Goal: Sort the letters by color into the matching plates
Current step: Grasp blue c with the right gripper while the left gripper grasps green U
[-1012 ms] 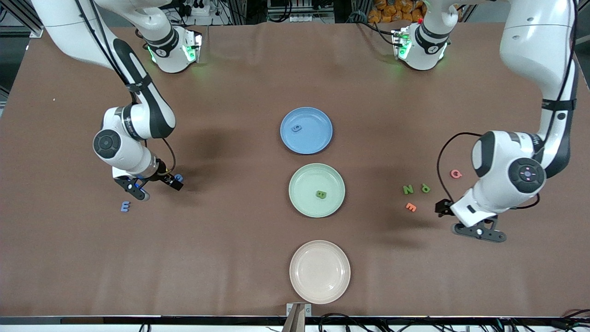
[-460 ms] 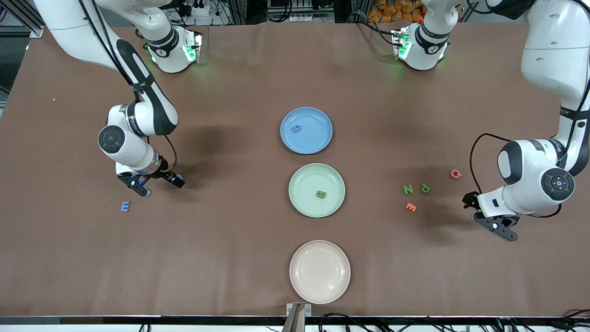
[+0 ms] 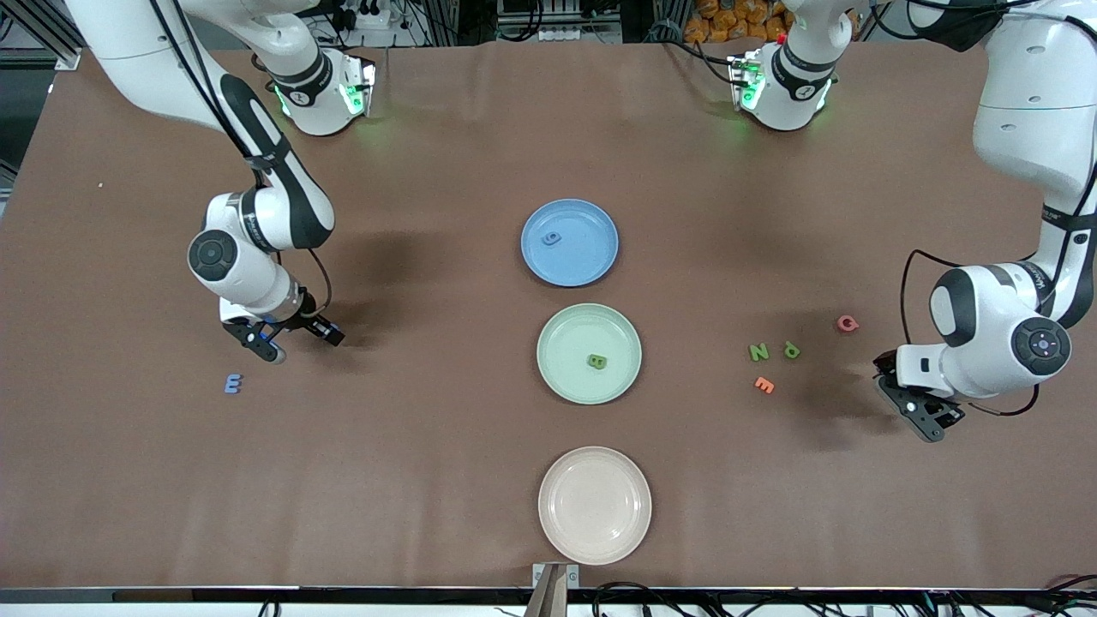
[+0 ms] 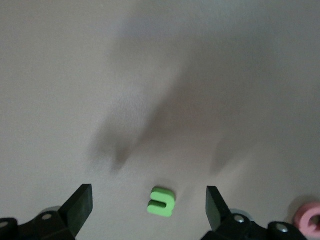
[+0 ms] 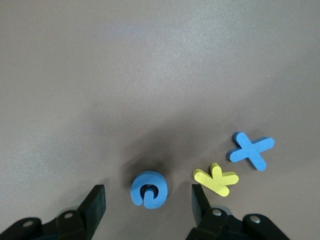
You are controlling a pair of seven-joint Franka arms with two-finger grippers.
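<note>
Letters point(image 3: 759, 351) legible: green N, blue E point(image 3: 233, 383).

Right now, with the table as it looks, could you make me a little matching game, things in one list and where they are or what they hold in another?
Things:
1. blue plate
2. green plate
3. beige plate
4. blue E

Places or states:
A. on the bare table, toward the right arm's end
B. holds a green B
C. nearest the front camera
D. holds a blue shape

Pairs: 1-D, 2-B, 3-C, 4-A.
</note>
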